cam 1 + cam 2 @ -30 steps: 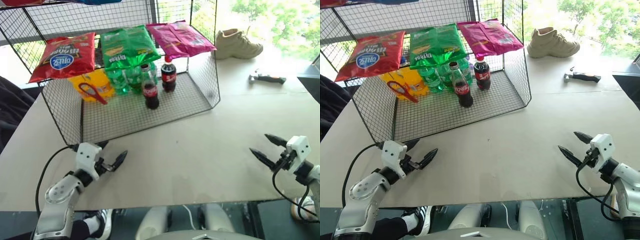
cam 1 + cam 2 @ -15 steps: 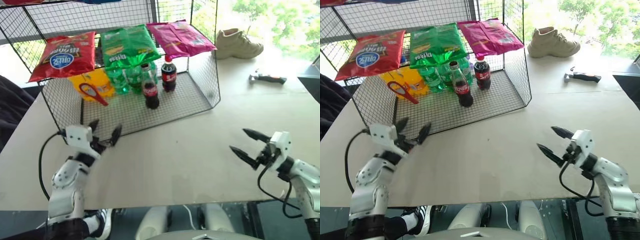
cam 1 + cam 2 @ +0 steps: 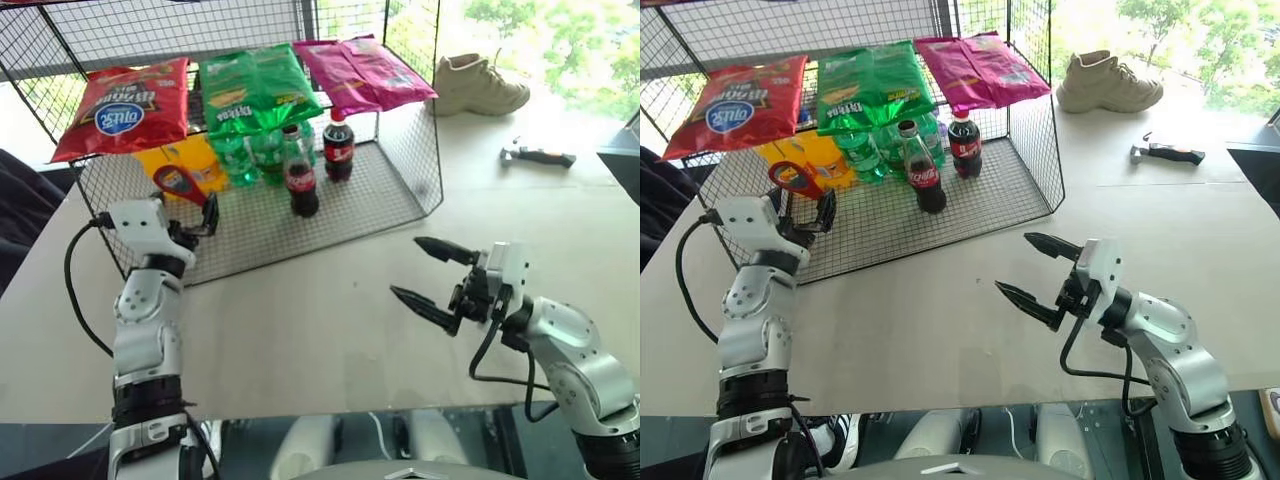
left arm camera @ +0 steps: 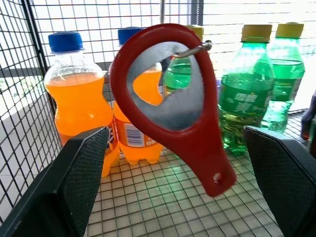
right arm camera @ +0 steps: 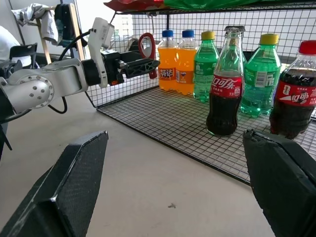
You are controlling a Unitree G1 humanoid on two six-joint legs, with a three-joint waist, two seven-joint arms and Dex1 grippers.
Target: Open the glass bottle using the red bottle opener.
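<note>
Comparing w/ a sec ago: left end effector (image 3: 188, 222) has risen off the table (image 3: 330, 300) to the wire rack (image 3: 400, 200) front, fingers wide, empty, red bottle opener (image 4: 173, 106) hanging just ahead. Right end effector (image 3: 432, 277) swung in toward centre, wide open, empty. Glass bottle (image 3: 300, 172) unmoved, upright in rack beside the plastic cola bottle (image 3: 338, 148).

We see the red bottle opener (image 4: 190, 138) as glossy plastic around dull metal, hanging in a black wire-mesh rack (image 3: 350, 205) well to the left of the shiny glass bottle (image 5: 223, 84).
</note>
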